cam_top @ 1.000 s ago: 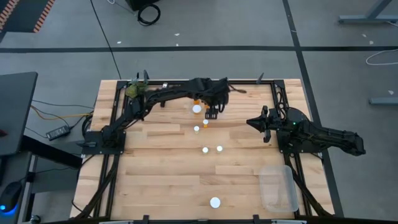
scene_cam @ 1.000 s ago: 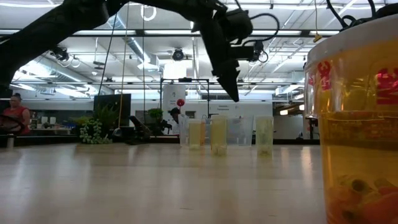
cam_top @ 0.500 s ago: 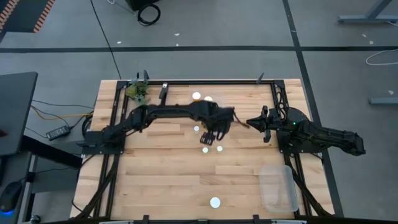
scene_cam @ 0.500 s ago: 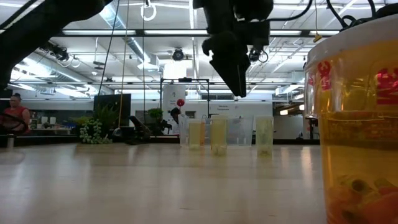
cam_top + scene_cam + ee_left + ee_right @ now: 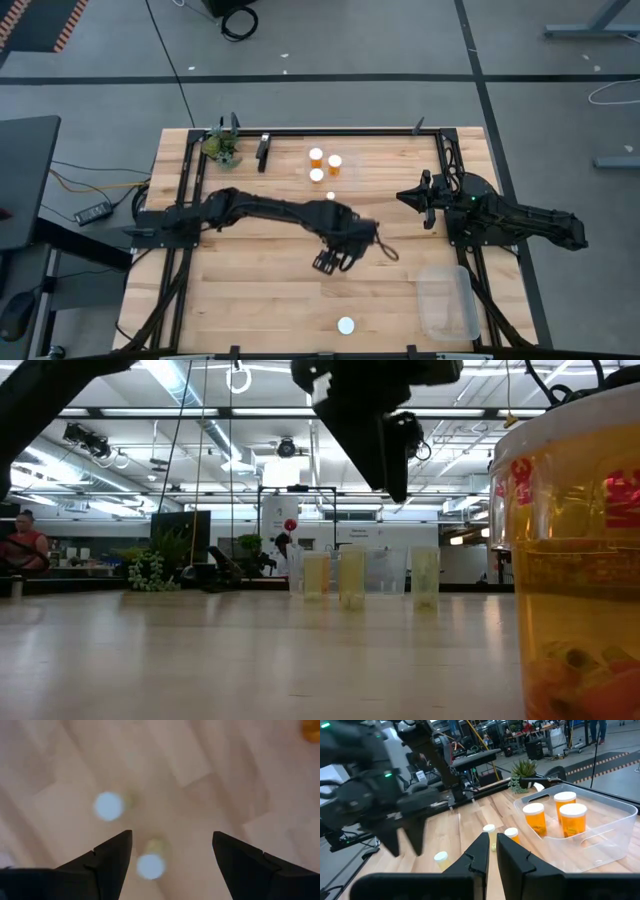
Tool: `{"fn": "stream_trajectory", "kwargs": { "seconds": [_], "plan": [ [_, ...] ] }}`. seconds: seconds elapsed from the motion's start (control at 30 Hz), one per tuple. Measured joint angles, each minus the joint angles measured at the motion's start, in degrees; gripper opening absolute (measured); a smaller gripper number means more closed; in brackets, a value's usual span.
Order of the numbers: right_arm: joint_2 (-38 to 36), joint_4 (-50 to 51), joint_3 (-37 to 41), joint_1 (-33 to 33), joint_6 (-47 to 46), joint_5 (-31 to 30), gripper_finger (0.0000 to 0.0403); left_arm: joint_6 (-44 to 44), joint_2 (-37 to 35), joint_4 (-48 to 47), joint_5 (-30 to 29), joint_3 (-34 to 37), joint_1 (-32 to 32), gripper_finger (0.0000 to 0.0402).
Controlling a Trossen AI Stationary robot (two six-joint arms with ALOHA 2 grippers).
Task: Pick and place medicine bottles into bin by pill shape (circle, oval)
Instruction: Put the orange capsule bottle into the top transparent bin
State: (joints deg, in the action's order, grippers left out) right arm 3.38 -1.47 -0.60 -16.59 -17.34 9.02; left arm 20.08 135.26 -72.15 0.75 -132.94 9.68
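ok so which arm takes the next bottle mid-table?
Left. The left pincer hangs open over mid-table, with a white-capped bottle below between its fingers and a second bottle beside it. The right pincer is shut and waits at the table's right side, away from both.

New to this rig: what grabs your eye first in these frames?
The left arm stretched long across the table's middle, its left gripper open above two white-capped medicine bottles. Next, a huge orange bottle crowds the low view's right edge, right against the lens. The right gripper waits at the table's right side, fingers together.
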Motion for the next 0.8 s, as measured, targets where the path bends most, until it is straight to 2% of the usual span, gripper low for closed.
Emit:
{"fn": "stream_trajectory", "kwargs": {
  "seconds": [0.57,0.8],
  "plan": [
    [0.02,-0.01,0.00,0.01,0.00,0.01,0.0041,-6.99,0.75,3.55,0.15,0.30,11.04,0.0286],
    [0.02,-0.01,0.00,-0.01,0.00,0.02,0.0041,-12.03,2.47,9.65,-0.31,0.26,13.88,0.0286]
  ]
}}
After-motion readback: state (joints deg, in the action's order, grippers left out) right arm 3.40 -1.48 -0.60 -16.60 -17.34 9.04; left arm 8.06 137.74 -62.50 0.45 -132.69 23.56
